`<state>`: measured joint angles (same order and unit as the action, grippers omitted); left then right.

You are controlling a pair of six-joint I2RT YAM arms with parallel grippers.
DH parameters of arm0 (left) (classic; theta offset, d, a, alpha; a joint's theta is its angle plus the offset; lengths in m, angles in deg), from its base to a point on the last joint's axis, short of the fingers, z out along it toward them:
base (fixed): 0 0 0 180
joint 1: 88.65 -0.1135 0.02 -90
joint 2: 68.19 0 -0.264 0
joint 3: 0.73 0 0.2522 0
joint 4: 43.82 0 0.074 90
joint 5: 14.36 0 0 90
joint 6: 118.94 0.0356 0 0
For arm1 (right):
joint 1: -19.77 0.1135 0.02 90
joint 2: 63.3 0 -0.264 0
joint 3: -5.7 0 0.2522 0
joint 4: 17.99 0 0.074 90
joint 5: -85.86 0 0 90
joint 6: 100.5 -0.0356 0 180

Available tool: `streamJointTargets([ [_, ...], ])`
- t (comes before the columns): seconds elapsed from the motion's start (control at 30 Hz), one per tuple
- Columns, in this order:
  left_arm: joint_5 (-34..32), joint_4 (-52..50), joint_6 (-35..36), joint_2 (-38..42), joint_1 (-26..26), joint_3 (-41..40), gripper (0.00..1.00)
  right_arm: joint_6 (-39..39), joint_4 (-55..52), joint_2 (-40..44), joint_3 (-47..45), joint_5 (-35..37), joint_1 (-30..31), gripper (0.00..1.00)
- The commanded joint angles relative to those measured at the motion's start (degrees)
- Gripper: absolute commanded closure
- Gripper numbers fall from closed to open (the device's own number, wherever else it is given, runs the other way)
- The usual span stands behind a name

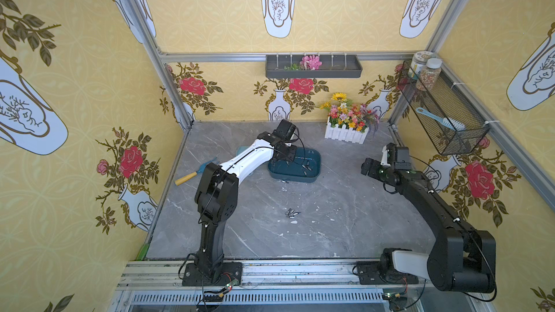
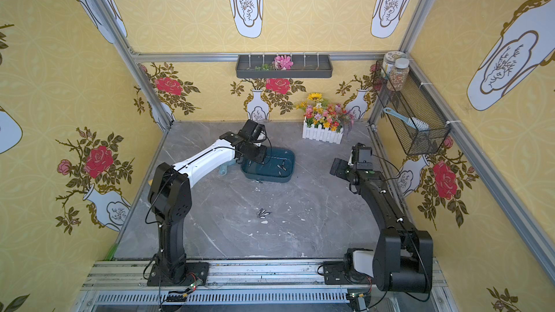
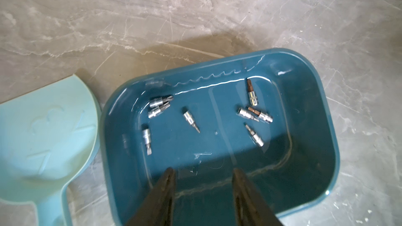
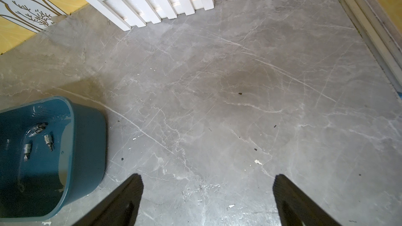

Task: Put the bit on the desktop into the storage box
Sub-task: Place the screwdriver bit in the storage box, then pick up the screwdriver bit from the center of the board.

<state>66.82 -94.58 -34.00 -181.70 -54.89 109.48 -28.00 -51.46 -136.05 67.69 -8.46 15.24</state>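
Bits (image 3: 191, 121) lie loose in the box (image 3: 304, 170) right under my left pincer (image 3: 204, 170), half open and empty, while a tight cluster (image 1: 292, 213) sits on the surface (image 1: 345, 229) nearer my base, where a clumsy pinch could send them rolling apart.

A light blue dustpan (image 3: 43, 135) lies just beside my left gripper (image 3: 203, 170), on its left. Farther out that way rests a small garden fork (image 1: 195, 173) with a blue head and a yellow handle. Beyond my right gripper (image 4: 208, 177), near the back wall, stands a white picket-fence planter (image 1: 345, 135) full of artificial flowers (image 1: 348, 115). High on that wall, above and past my left gripper, hangs a long dark grey tray (image 1: 313, 74) holding a pink bloom (image 1: 310, 62). To the right of my right gripper and higher, a black wire basket (image 1: 422, 96) carries a blue brush (image 1: 450, 123) and two jars (image 1: 429, 75).
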Motion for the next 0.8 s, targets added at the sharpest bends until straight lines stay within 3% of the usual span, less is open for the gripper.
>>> streamJointTargets([
  [0.0,0.48,1.47,-1.3,2.99,-0.01,-3.59,0.51,0.62,0.89,0.33,0.02,0.02,-0.13,0.03],
  [0.33,0.69,3.08,-4.23,16.49,1.9,-17.83,0.5,0.62,1.0,0.42,-0.06,-0.4,-0.3,0.03],
  [0.77,1.22,1.54,-0.91,26.57,15.5,-29.29,0.55,0.6,1.17,0.33,-0.01,-0.78,-0.77,0.03],
])
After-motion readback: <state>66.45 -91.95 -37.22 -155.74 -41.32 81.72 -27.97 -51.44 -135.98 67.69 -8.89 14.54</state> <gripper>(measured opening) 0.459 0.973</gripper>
